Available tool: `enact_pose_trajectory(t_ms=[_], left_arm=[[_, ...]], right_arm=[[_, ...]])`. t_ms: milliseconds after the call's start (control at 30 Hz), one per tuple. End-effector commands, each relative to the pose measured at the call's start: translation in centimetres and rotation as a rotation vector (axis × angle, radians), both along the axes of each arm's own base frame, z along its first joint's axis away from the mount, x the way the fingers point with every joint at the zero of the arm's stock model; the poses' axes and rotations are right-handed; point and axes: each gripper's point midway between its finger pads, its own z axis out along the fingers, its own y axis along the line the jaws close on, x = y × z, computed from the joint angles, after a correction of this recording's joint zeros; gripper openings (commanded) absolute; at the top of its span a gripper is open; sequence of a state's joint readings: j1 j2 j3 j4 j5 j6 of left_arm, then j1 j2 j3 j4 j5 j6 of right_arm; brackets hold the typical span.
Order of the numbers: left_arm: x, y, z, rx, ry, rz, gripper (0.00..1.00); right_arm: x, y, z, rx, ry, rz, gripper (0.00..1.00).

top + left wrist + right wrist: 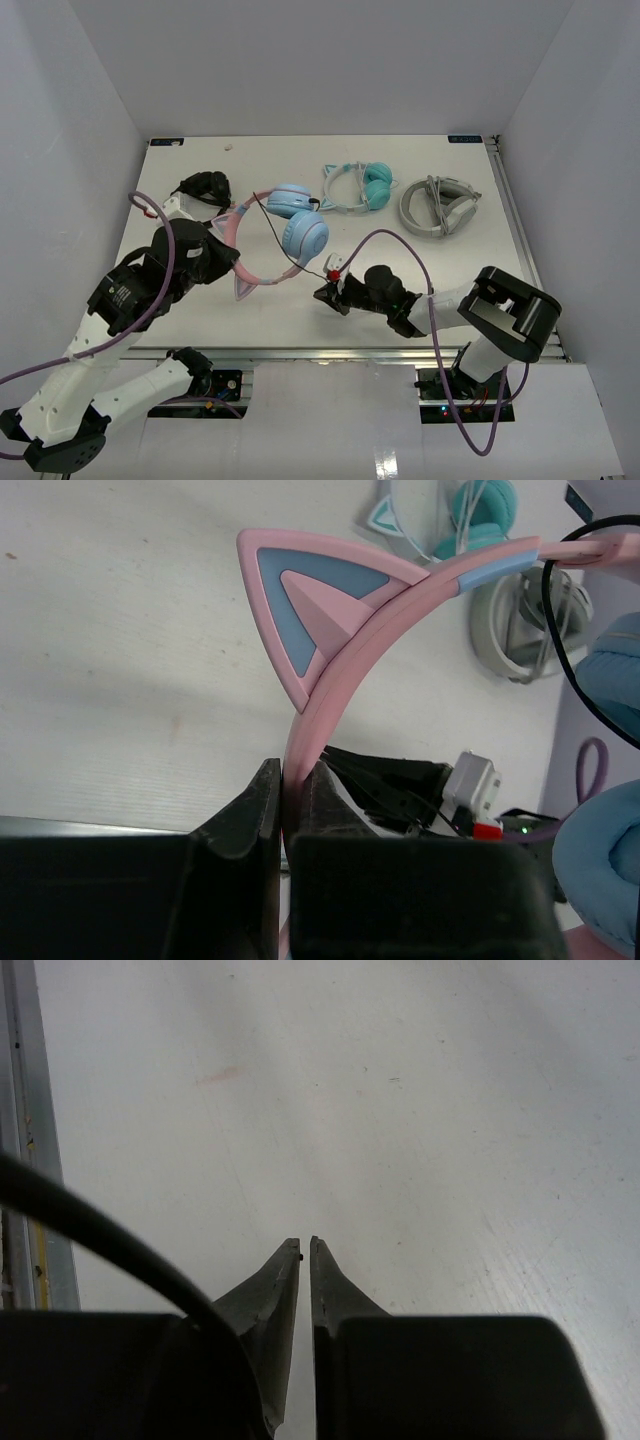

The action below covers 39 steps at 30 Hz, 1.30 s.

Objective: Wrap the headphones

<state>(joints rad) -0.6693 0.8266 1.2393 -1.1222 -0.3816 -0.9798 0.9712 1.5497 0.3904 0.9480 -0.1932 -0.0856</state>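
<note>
Pink headphones (304, 235) in left claw (232, 255)
</note>
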Motion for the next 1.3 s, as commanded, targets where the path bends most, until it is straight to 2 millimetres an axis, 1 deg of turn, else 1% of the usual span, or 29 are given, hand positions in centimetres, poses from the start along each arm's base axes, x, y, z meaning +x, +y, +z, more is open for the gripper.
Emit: enact_pose_trajectory(t_ms=[0, 100, 167, 267, 333, 400, 467, 567, 633, 667, 700, 733, 767, 800, 833, 867, 900, 1000, 1067, 1133, 1200, 1267], left_arm=[[-0.3, -2.5, 3.6, -0.156, -0.107, -0.110, 0.00], [-0.5, -2.4, 3.7, -0.157, -0.111, -0.114, 0.00], [-0.7, -2.6, 3.9, -0.165, -0.117, -0.134, 0.00], [-1.1, -3.2, 4.2, -0.180, -0.135, -0.185, 0.00], [-1.4, -4.0, 4.2, -0.175, -0.140, -0.251, 0.00], [-2.1, -5.7, 5.0, -0.186, -0.189, -0.388, 0.00], [-3.4, -7.3, 5.5, -0.193, -0.234, -0.544, 0.00], [-5.0, -8.7, 5.2, -0.189, -0.241, -0.702, 0.00], [-5.9, -9.3, 4.8, -0.169, -0.263, -0.803, 0.00], [-6.4, -9.6, 4.5, -0.153, -0.280, -0.862, 0.00], [-6.9, -9.9, 4.2, -0.132, -0.305, -0.930, 0.00], [-7.5, -10.1, 3.7, -0.124, -0.307, -0.986, 0.00], [-7.7, -10.1, 3.1, -0.107, -0.299, -1.011, 0.00], [-7.6, -10.1, 2.5, -0.082, -0.290, -1.021, 0.00], [-7.0, -9.8, 1.7, -0.047, -0.275, -1.003, 0.00], [-6.5, -9.5, 0.8, -0.010, -0.251, -0.987, 0.00], [-6.0, -9.2, -0.1, 0.025, -0.228, -0.969, 0.00], [-4.3, -8.3, -2.5, 0.118, -0.171, -0.902, 0.00], [-3.5, -8.2, -3.9, 0.158, -0.129, -0.889, 0.00], [-2.5, -8.1, -5.3, 0.202, -0.088, -0.865, 0.00], [-1.2, -7.4, -6.9, 0.277, -0.042, -0.811, 0.00], [-0.4, -7.7, -8.3, 0.325, 0.015, -0.798, 0.00]], right_arm=[[0.3, 1.1, 2.2, 0.093, -0.029, 0.044, 0.17], [0.3, 1.1, 2.0, 0.095, -0.024, 0.049, 0.16], [0.5, 1.1, 1.7, 0.091, -0.019, 0.047, 0.13], [0.7, 1.1, 1.2, 0.090, -0.003, 0.048, 0.11], [0.9, 0.9, 1.0, 0.094, 0.010, 0.054, 0.08], [1.3, 0.7, 0.9, 0.098, 0.019, 0.051, 0.08], [2.2, 0.2, 1.1, 0.105, 0.022, 0.031, 0.08], [3.1, -0.5, 2.5, 0.135, 0.041, 0.029, 0.08], [4.4, -0.9, 3.4, 0.124, 0.052, 0.001, 0.08], [5.2, -0.9, 4.3, 0.125, 0.047, -0.010, 0.08], [6.1, -0.6, 5.9, 0.133, 0.030, -0.017, 0.08], [6.7, -1.0, 5.8, 0.099, 0.056, -0.032, 0.08], [7.3, -1.2, 6.2, 0.079, 0.073, -0.041, 0.08], [7.9, -1.3, 7.1, 0.069, 0.081, -0.047, 0.08], [8.4, -1.4, 8.3, 0.067, 0.080, -0.053, 0.08], [9.2, -1.3, 10.0, 0.072, 0.074, -0.057, 0.08], [9.8, -1.4, 11.3, 0.063, 0.077, -0.062, 0.08], [10.6, -2.3, 12.5, -0.025, 0.123, -0.087, 0.08], [11.5, -2.3, 14.9, -0.034, 0.099, -0.106, 0.08], [11.3, -2.7, 15.6, -0.071, 0.117, -0.109, 0.08], [11.2, -3.0, 16.3, -0.092, 0.124, -0.115, 0.08], [10.9, -3.2, 17.4, -0.097, 0.124, -0.111, 0.08]])
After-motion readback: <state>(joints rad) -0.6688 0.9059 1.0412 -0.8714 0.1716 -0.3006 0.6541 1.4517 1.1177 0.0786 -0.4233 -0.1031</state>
